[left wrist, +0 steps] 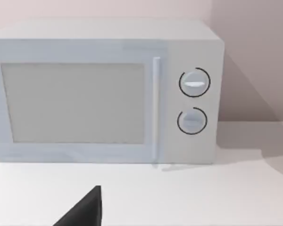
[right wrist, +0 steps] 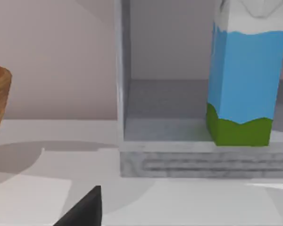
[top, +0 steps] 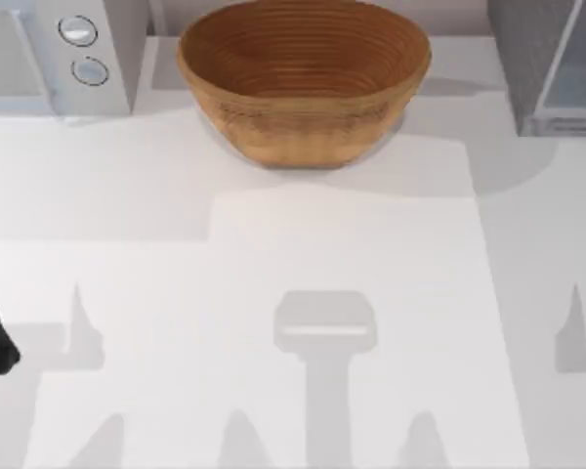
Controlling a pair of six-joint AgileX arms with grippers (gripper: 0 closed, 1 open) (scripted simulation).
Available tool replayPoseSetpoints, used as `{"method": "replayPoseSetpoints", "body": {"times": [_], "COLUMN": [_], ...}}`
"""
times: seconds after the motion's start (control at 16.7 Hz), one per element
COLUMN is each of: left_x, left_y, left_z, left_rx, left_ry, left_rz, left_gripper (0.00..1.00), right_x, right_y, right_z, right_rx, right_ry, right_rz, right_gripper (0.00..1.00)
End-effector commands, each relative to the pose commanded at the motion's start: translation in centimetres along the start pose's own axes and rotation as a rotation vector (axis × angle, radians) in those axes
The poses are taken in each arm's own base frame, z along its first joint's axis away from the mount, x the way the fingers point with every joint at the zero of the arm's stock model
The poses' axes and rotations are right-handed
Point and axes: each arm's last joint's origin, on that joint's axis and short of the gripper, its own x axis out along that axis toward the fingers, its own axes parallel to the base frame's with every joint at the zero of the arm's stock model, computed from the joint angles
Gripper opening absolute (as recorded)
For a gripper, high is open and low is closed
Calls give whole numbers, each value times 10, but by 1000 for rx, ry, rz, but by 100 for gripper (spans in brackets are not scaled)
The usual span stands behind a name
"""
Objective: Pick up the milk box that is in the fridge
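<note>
Milk box [right wrist: 245,89] stands upright inside open fridge [right wrist: 188,155], basket [top: 303,78] beside; gripper states unclear.

Overhead camera looking straight down on the table [top: 293,293], left wrist camera sitting low, facing the white microwave [left wrist: 104,89] closely, right wrist camera sitting low, facing the open fridge [right wrist: 179,155], sharing the basket bowl [top: 303,78] with the top view.

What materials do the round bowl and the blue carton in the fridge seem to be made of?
The bowl looks like woven wicker or coiled rattan with a matte tan finish: ridged rings run around its inside. The milk box looks like smooth printed paperboard: flat panels, sharp edges and a folded white top, standing upright on the fridge floor.
</note>
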Motion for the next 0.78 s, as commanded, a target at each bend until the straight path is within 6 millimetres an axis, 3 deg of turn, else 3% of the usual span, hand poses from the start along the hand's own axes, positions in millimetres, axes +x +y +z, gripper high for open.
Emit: {"method": "replayPoseSetpoints", "body": {"times": [0.42,0.78], "left_x": [0,0], "left_y": [0,0], "left_z": [0,0], "left_rx": [0,0], "left_ry": [0,0], "left_rz": [0,0], "left_gripper": [100,100], "right_x": [9,46], "right_y": [-5,-27], "right_z": [12,20], "right_rx": [-6,-17], "right_ry": [-31,-39], "right_rz": [-1,-7], "right_gripper": [100,100]}}
